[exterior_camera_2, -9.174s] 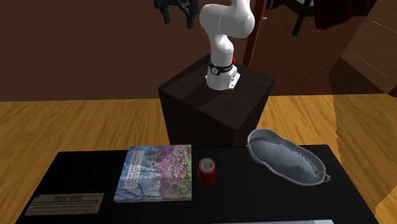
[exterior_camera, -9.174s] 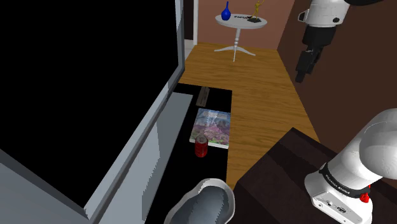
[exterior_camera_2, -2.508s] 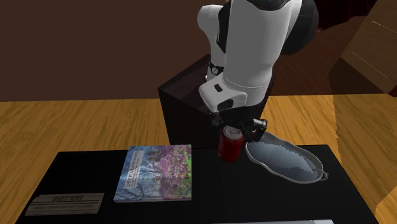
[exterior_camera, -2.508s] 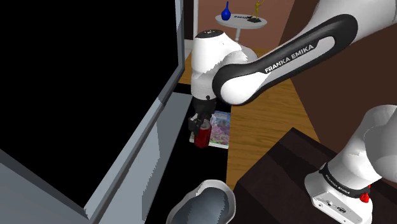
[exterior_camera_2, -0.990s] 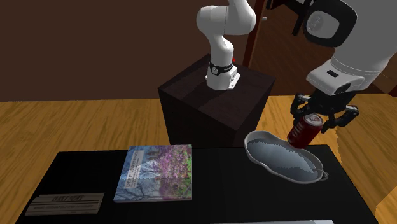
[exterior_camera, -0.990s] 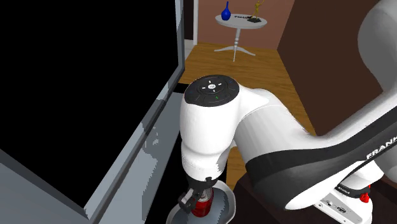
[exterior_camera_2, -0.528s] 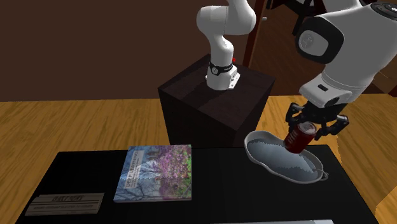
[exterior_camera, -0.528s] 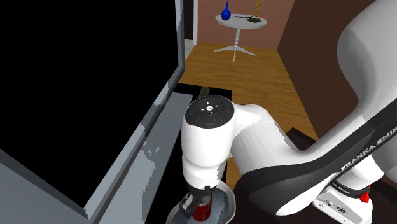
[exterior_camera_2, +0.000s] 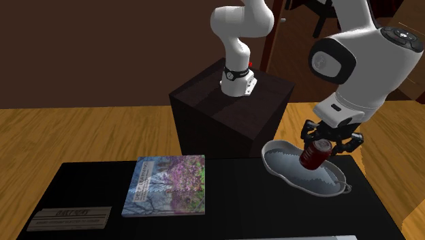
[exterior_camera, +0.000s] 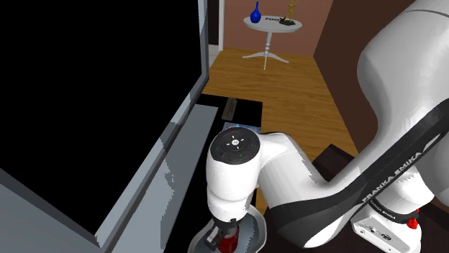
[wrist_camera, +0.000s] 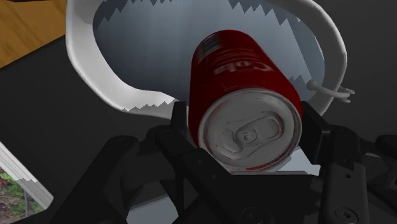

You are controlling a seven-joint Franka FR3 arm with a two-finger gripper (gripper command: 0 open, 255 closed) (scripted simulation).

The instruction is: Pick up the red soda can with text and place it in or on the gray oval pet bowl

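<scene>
Red soda can (exterior_camera_2: pixel 315 155) with white lettering is clamped between the black fingers (wrist_camera: pixel 180 124) of the gripper (exterior_camera_2: pixel 329 138). It is tilted, over the middle of the pet bowl (exterior_camera_2: pixel 274 147). I cannot tell whether its base touches the bowl's floor.

Second exterior view, reading across from its left:
- A small grey plaque (exterior_camera_2: pixel 68 218) with lettering lies flat near the corner of the black table (exterior_camera_2: pixel 231 204).
- A book (exterior_camera_2: pixel 165 184) with a flowery cover lies flat beside it, well apart from the bowl.
- The dark stand (exterior_camera_2: pixel 225 112) is behind the table, with the arm's white base (exterior_camera_2: pixel 238 71) on top.
- The grey oval bowl sits at the table's right end. The white arm comes down over it from above.

Wrist view: I see the can (wrist_camera: pixel 245 95) from its silver top, pull tab towards the camera. Its red body slants down into the bowl (wrist_camera: pixel 89 60), whose pale rim curves round it. One finger sits against each side of the can. A corner of the book (wrist_camera: pixel 19 184) shows off to one side.

Shoulder view: the gripper (exterior_camera: pixel 221 236) and can (exterior_camera: pixel 229 241) hang over the bowl (exterior_camera: pixel 253 220) at the lower edge. A round white side table (exterior_camera: pixel 272 25) with a blue vase (exterior_camera: pixel 255 12) stands far back on the wood floor (exterior_camera: pixel 288 86).
</scene>
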